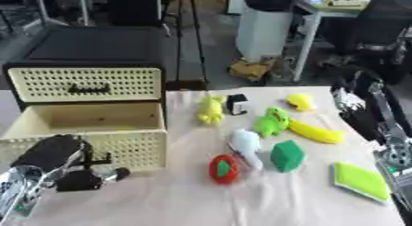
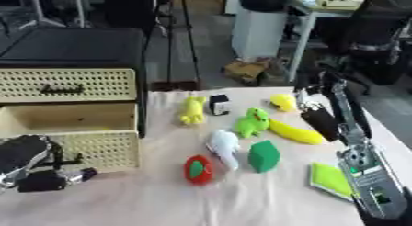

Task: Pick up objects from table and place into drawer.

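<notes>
Resting low at the near left, my left hand [image 1: 60,170] sits just in front of the open drawer's [image 1: 88,121] perforated front; I cannot tell how its fingers are set, and only the drawer's black handle shows between them. My right hand [image 2: 322,121] hangs at the right side of the desk [image 1: 241,202], near the yellow banana-shaped toy [image 1: 318,132], and again I cannot tell whether its fingers are wide or narrow.

Nearest me on the desk lie a flat green pad [image 1: 360,180] at the right and a red round toy [image 1: 225,169] in the middle. Just beyond are a green block [image 1: 287,156] and a white toy [image 1: 246,146]. Farther on sit a green plush [image 1: 272,122] and the banana shape, then a yellow plush [image 1: 211,110], a small black-and-white thing [image 1: 237,104] and a small yellow piece [image 1: 300,101] along the far edge.

I judge the task barely begun: the drawer shows only a sliver of something yellow inside, though its near part is hidden behind the front, and every other object is on the desk. The cabinet's upper drawer [image 1: 84,85] is shut.

The right eye view shows my right arm and hand far more fully; the left eye view shows more of the drawer's inside.
</notes>
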